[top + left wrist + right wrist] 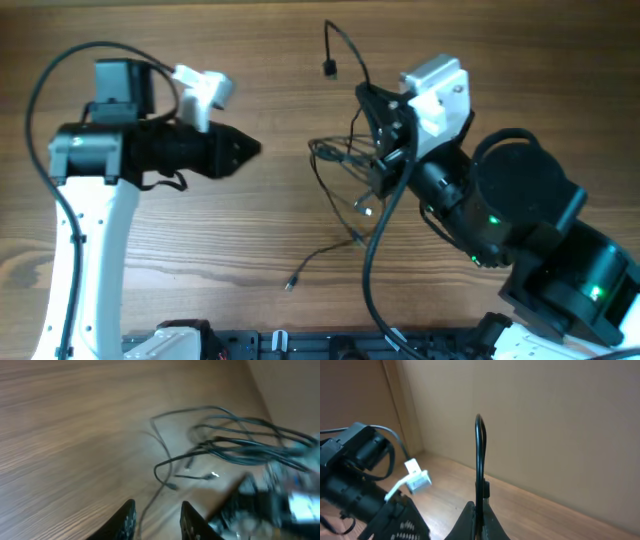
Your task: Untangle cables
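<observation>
The cables (345, 165) sit in a loose dark tangle on the tabletop (200, 245), well below the right fingers (478, 522). In the right wrist view these fingers are pressed together on one thin strand. The strand rises from between them in a narrow upright loop.

From the tangle, one strand curves away beyond the right fingers to a small plug (328, 67) hanging in the air. Another strand trails off on the opposite side and ends near the front edge of the tabletop.

The left fingers (128, 519) are well apart from the tangle and point at it across bare wood. In the left wrist view they stand apart, and a single slack strand on the tabletop runs toward the gap between them without touching either one. The bulk of the cables lies ahead of these fingers and off to one side, where the view is blurred.

The left arm (90, 240) is white below its dark wrist.
</observation>
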You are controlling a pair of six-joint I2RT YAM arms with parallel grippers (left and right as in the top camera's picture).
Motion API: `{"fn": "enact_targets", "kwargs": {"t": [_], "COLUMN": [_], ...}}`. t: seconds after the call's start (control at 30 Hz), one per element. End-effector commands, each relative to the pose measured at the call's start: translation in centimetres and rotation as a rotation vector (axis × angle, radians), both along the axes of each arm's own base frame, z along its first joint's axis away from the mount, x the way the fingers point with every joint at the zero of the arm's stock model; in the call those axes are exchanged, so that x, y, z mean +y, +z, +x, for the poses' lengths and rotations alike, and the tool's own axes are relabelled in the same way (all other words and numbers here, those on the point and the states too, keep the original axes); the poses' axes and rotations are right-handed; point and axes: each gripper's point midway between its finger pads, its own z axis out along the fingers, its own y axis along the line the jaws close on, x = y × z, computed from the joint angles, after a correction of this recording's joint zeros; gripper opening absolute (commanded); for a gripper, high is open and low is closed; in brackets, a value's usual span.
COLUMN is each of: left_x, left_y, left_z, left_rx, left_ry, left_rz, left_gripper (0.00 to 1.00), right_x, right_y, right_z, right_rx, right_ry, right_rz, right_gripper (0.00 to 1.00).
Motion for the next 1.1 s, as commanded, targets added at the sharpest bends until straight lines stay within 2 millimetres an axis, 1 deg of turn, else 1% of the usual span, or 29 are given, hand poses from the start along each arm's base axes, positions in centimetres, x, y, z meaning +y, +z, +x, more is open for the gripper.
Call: {"fn": "enact_targets", "kwargs": {"t": [0.0, 0.07, 0.17, 0.23, 0.33, 0.4, 0.57, 0.67, 0.7, 0.8, 0.87, 0.93, 1.07], "left_x": [-3.4, -4.2, -5.7, -6.7, -7.7, -8.1, -8.7, -8.7, -8.7, -8.9, -9.0, -9.1, -9.3], "left_y": [1.1, 0.8, 0.9, 1.0, 0.3, -0.4, -1.7, -2.3, -2.5, -2.8, -3.0, -3.1, -2.9], "left_z": [-2.0, -2.3, -2.7, -2.7, -2.4, -2.4, -2.4, -2.1, -2.0, -1.7, -1.5, -1.3, -0.8], "left_rx": [-0.121, -0.134, -0.165, -0.195, -0.221, -0.219, -0.205, -0.198, -0.194, -0.187, -0.186, -0.189, -0.205], "left_ry": [-0.222, -0.254, -0.305, -0.339, -0.366, -0.380, -0.400, -0.399, -0.400, -0.400, -0.400, -0.400, -0.389], "left_rz": [-0.007, 0.024, 0.034, 0.034, 0.082, 0.119, 0.179, 0.201, 0.202, 0.203, 0.204, 0.202, 0.194], "left_gripper": [0.27, 0.27, 0.29, 0.30, 0.32, 0.36, 0.41, 0.41, 0.39, 0.28, 0.18, 0.14, 0.13], "right_x": [0.8, 0.9, 0.9, 1.0, 1.5, 1.8, 1.7, 1.7, 1.7, 1.7, 1.7, 1.7, 1.7], "right_y": [-0.5, -0.7, -0.8, -0.8, -1.1, -1.3, -1.8, -1.9, -2.0, -2.1, -2.1, -2.1, -2.1], "right_z": [0.3, 0.4, 0.4, 0.4, 0.0, -0.3, -0.4, -0.4, -0.4, -0.4, -0.4, -0.4, -0.4], "right_rx": [0.004, 0.008, 0.012, 0.013, 0.022, 0.029, 0.036, 0.040, 0.042, 0.044, 0.044, 0.045, 0.045], "right_ry": [0.020, 0.020, 0.021, 0.023, 0.061, 0.088, 0.089, 0.089, 0.089, 0.089, 0.089, 0.089, 0.089], "right_rz": [-0.017, -0.022, -0.025, -0.027, -0.032, -0.037, -0.060, -0.065, -0.067, -0.069, -0.069, -0.070, -0.070], "right_gripper": [0.04, 0.04, 0.04, 0.04, 0.04, 0.04, 0.04, 0.04, 0.04, 0.04, 0.04, 0.04, 0.04]}}
